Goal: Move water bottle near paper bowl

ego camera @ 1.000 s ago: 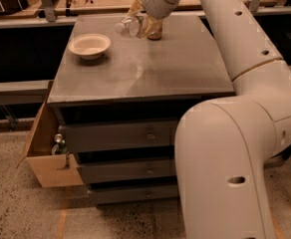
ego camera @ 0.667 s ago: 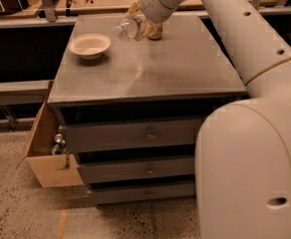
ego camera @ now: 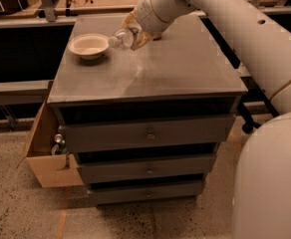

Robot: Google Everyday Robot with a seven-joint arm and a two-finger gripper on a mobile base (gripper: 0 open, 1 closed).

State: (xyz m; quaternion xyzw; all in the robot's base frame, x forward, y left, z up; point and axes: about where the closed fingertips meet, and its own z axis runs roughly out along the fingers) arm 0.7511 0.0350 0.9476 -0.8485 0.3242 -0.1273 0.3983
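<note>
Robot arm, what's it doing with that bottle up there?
The robot's gripper holds the water bottle tipped on its side over the grey cabinet top. The bottle is close beside the paper bowl, on the side nearer the arm, and is not touching it. It does not look set down yet.

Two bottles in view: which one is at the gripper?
The clear water bottle, tilted in the gripper above the cabinet top beside the paper bowl; the other bottle stands in the cardboard box on the floor.
</note>
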